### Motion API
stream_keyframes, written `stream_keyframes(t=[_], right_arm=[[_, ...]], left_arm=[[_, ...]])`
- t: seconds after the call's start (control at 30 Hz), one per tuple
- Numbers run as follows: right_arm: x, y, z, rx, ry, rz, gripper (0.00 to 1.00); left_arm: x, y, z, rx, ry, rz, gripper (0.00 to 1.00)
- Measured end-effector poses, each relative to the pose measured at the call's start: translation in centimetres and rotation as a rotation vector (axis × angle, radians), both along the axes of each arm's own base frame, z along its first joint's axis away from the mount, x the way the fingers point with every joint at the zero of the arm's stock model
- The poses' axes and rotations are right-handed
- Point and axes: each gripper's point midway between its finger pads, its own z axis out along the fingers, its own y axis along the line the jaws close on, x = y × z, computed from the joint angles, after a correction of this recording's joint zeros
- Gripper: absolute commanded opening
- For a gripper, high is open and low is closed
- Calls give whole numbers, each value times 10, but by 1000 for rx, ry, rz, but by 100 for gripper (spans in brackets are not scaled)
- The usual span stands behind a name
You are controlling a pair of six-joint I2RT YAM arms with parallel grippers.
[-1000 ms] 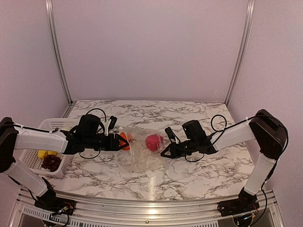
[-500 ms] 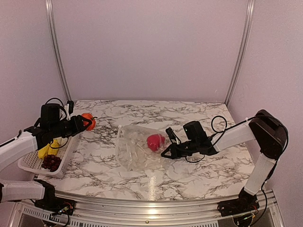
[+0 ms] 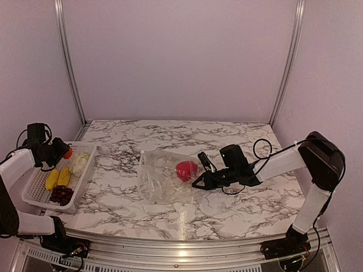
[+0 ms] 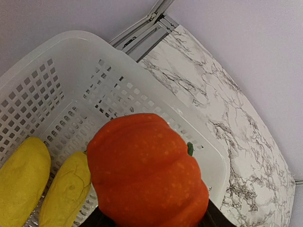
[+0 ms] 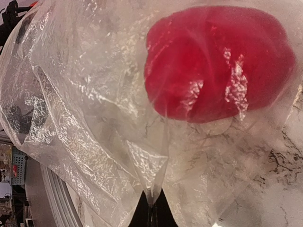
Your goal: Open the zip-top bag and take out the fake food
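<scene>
- The desk [image 3: 238,141] is the biggest thing here. The zip-top bag [image 3: 161,184] lies on the middle of it.
- The zip-top bag is clear, thin and crinkly. I think it is very light and floppy. It would likely slip and fold if grabbed in the middle, so an edge or a corner is the best place to hold it. The right fingers [image 3: 196,182] are at the bag's right edge, squeezed tight on a pinch of its plastic. The right wrist view shows the plastic pulled to a point between them.
- The white basket [image 3: 35,190] sits well to the left of the bag.
- The red round piece [image 3: 185,169] is inside the bag, near its right end and just beside the right fingers. The plastic is between them. It looks hard, smooth and light, so I think it could roll. It has to come out through the bag's mouth, and I cannot tell if the zip is open.
- The orange piece [image 4: 147,170] is out of the bag, far to its left and above the basket. The left fingers [image 3: 63,152] are clamped on it. It looks hard, bumpy and light, so a gentle squeeze should be enough.
- Two yellow pieces [image 3: 58,178], a cream lump [image 3: 80,163] and a grape bunch [image 3: 61,195] lie in the basket, all well to the left of the bag.
</scene>
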Motion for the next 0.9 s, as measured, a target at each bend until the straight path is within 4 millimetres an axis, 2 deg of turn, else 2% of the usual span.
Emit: stream_keyframes(t=[0.2, 0.3, 0.4, 0.5, 0.6, 0.77, 0.9], right_arm=[[-1, 0, 0, 3, -3, 5, 0], [-1, 0, 1, 6, -6, 8, 0], [-1, 1, 2, 14, -10, 13, 0], [-1, 2, 4, 22, -13, 17, 0], [-2, 2, 4, 29, -15, 22, 0], [-5, 2, 3, 36, -14, 25, 0], [-7, 1, 2, 44, -8, 22, 0]], left_arm=[[4, 36, -17, -14, 60, 94, 48], [3, 47, -24, -21, 82, 123, 50], [6, 54, -28, -27, 98, 139, 57], [11, 58, -32, -32, 114, 137, 67], [17, 59, -35, -37, 124, 126, 71], [19, 58, -33, -39, 118, 114, 73], [22, 43, -23, -70, 74, 53, 71]])
